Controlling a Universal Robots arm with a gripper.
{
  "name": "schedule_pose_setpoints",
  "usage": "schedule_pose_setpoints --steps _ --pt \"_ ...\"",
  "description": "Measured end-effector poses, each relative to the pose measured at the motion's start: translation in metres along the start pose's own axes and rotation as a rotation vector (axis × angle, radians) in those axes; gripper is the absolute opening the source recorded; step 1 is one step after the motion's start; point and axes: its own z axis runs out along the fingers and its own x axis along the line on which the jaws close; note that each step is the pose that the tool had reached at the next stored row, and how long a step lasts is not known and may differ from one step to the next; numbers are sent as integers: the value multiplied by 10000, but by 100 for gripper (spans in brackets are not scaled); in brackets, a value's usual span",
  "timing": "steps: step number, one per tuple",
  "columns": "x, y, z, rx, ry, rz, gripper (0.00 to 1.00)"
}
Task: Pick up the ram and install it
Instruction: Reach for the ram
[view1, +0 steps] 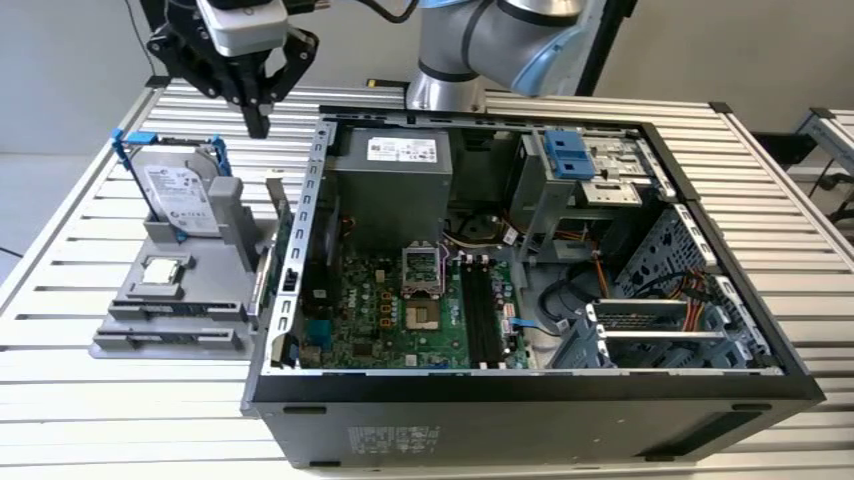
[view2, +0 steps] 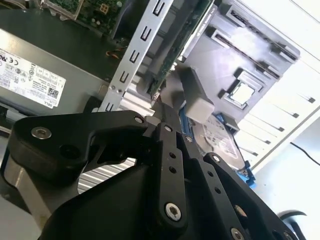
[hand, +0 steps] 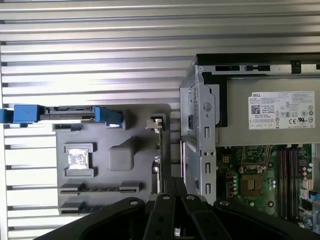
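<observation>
Nearest, open black computer case (view1: 534, 400) on slatted metal table (view1: 120, 420). Just beside its outer wall, long narrow dark ram stick (view2: 182, 42), upright on edge in grey plastic holder (view1: 174, 335). Farther back, black gripper (view1: 256, 128) above holder's far end, fingers pressed together, holding nothing, apart from ram stick.

Black gripper (view1: 254, 125) in the upper left of the exterior view. Silver hard drive (view1: 180, 195) in a blue frame (view1: 118, 140) on a grey holder (view1: 174, 325). Green motherboard (view1: 374, 300) inside a black case (view1: 534, 415). Pale ribbed table (view1: 80, 400).
</observation>
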Motion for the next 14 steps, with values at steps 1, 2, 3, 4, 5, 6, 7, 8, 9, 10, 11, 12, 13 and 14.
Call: schedule_pose_setpoints --steps 1,2,3,4,5,6,7,8,9,10,11,12,13,14 --pt "32 -1 0 -1 0 -16 0" --pt "63 -3 -1 -1 2 -32 0" --pt "93 -4 -2 -2 2 -52 0" --pt "121 -5 -2 -2 3 -75 0" --pt "148 -7 -3 -3 4 -100 0" --pt "174 -8 -4 -3 6 -125 0" --pt "202 -9 -4 -4 7 -148 0" --pt "231 -11 -5 -4 9 -170 0" --pt "260 -12 -5 -4 9 -188 0" --pt "291 -14 -6 -4 10 -203 0" --pt "325 -15 -7 -5 10 -216 0" --pt "361 -17 -8 -5 11 -226 0" --pt "398 -19 -8 -6 11 -235 0" --pt "436 -21 -9 -6 12 -242 0"
